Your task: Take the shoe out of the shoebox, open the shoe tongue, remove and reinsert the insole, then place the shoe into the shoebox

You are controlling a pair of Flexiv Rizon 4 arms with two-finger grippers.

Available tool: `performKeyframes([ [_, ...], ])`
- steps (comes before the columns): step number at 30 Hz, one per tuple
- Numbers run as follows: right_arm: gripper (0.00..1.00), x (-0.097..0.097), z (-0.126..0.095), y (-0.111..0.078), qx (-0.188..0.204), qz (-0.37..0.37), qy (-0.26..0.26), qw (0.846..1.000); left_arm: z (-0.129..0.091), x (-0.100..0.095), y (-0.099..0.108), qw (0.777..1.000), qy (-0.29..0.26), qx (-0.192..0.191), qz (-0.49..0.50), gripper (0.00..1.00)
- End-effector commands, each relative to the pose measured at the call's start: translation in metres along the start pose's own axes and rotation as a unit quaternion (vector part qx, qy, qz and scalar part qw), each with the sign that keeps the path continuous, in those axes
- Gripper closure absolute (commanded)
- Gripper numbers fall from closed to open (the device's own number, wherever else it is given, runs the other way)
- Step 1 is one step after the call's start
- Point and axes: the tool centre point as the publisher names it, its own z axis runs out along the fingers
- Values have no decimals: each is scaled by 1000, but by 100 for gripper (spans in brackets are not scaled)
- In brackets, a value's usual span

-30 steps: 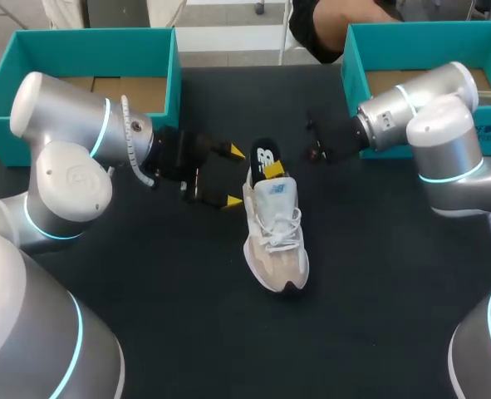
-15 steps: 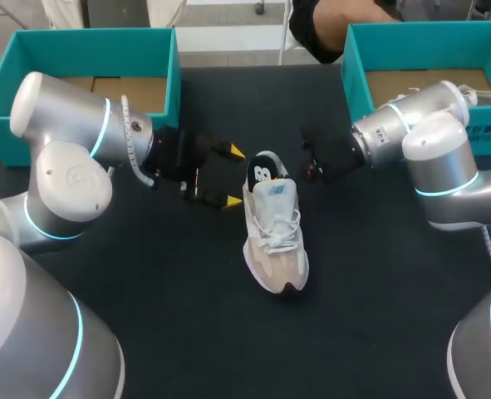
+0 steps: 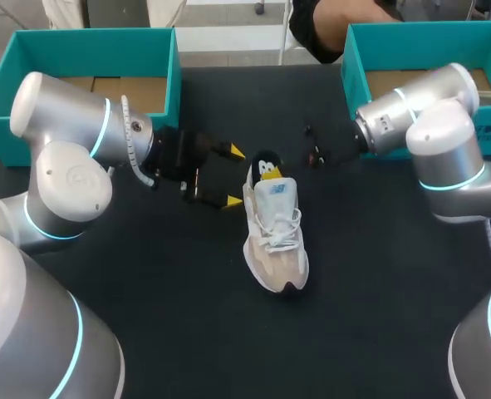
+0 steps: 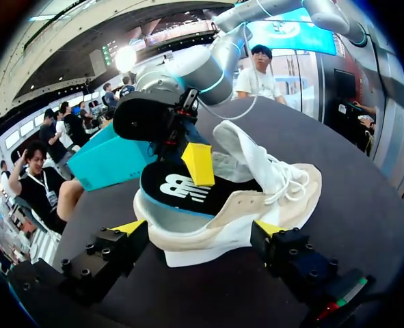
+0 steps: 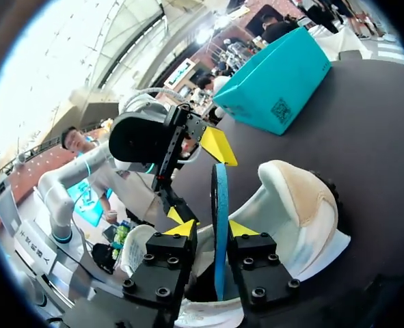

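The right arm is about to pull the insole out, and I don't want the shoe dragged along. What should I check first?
1. Right gripper shut on the insole: ok.
2. Tongue lifted off the opening: ok.
3. Shoe upright on the table: ok.
4. Left gripper bracing the heel: not ok, fingers open, beside it.
5. Insole's front end free inside the shoe: cannot tell.
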Motion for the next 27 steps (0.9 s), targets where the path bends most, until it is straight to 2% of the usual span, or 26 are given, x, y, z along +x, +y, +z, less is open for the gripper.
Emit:
performKeyframes([
  [1,76,-9,0,7,7,0,3,1000,1,0,0,1000,0,-2,0,0],
  [4,84,-14,1,5,7,-1,6,1000,1,0,0,1000,0,-2,0,0],
  [6,100,-16,1,2,6,3,9,1000,1,0,0,1000,0,-2,0,0],
  [15,100,-6,13,-22,4,37,24,999,1,0,0,1000,0,-2,0,0],
  [19,100,-5,12,-24,1,41,21,999,1,0,0,1000,0,-2,0,0],
  [22,86,-3,8,-20,3,37,14,999,1,0,0,1000,0,-2,0,0],
  [27,75,2,3,-11,8,27,3,1000,1,0,0,1000,0,-2,0,0],
])
